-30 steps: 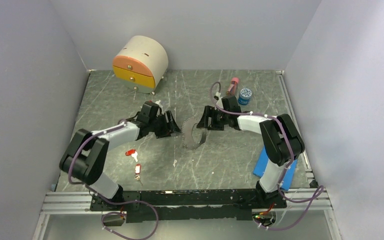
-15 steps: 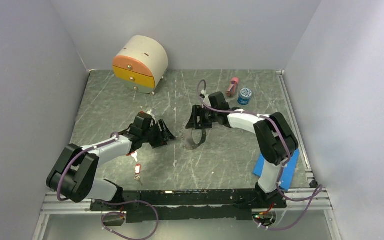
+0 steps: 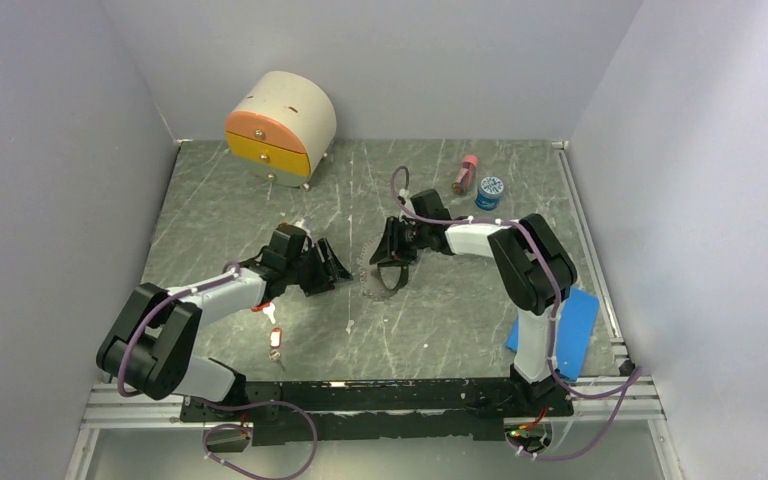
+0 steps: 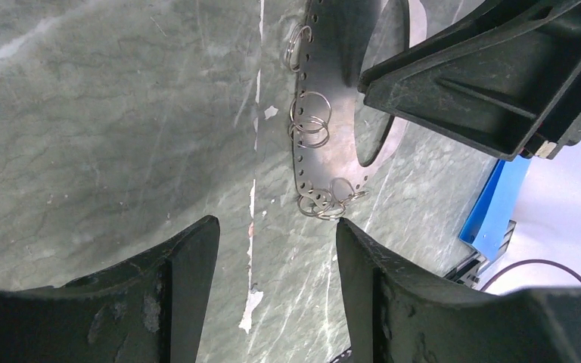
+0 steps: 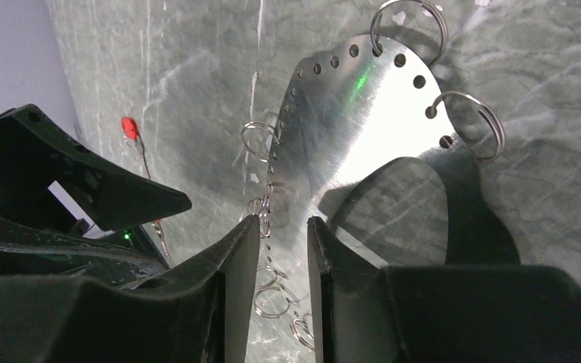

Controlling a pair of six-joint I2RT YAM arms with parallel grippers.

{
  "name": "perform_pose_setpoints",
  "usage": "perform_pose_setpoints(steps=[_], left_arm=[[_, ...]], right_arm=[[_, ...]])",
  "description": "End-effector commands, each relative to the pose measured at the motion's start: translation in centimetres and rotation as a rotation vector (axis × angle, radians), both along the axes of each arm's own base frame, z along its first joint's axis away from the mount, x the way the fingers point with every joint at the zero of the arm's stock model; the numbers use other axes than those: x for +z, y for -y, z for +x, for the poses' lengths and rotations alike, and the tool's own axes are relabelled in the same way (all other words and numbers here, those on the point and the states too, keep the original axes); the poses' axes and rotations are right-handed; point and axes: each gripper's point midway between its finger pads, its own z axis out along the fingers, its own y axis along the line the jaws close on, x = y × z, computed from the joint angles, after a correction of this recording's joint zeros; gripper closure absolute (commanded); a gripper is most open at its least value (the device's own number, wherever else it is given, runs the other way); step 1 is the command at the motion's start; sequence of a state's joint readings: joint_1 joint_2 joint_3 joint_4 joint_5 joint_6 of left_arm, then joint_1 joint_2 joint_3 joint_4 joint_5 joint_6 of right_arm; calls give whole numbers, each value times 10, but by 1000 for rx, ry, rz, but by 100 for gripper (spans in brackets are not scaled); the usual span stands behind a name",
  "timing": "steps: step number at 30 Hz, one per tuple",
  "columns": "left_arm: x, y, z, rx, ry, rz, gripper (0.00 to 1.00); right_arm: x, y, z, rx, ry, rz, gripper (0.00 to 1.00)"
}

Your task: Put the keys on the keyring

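Two small metal keys (image 3: 276, 338) with red oblong tags lie loose on the green marbled tabletop (image 3: 460, 310) by the left arm. Left gripper (image 4: 276, 225) spread, empty. Mid-table, the keyring (image 5: 348, 128): flat shiny perforated metal crescent, small split rings through rim holes. Right gripper (image 5: 284, 223) narrowed around its rim; can't tell if clamped.

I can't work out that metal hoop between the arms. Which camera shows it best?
The right wrist view: the keyring is close up, a shiny flat band with holes along its edge and small wire rings through some. The left wrist view shows one stretch of edge. From the top it is tiny.
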State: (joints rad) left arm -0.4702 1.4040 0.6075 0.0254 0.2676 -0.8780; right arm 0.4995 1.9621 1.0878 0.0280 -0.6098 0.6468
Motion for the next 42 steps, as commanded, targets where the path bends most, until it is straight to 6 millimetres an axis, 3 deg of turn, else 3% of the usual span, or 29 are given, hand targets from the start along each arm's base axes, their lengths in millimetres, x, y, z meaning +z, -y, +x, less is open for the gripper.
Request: perform_pose_setpoints(steps=[1,8,15,21,28,31,42], left_arm=[[10,5,10,6,28,-16,37],[6,4,9,10,19,-5,37],[4,3,8,25,14,-17,38],[4,-3,8,44,21,7,37],[4,-3,9,36,19,12,38],[3,-4,10,41,21,21,37],[-4,-6,13,48,0,48,37]], right_arm=[[23,-15,13,5,48,59,67],[34,-1,23,-32,182,-114,57],[34,-18,15,45,161,-98,56],[24,-33,12,52,95,-53,59],[9,-30,9,46,59,-87,64],[7,-31,7,45,48,-82,71],[7,-33,3,51,8,-82,79]])
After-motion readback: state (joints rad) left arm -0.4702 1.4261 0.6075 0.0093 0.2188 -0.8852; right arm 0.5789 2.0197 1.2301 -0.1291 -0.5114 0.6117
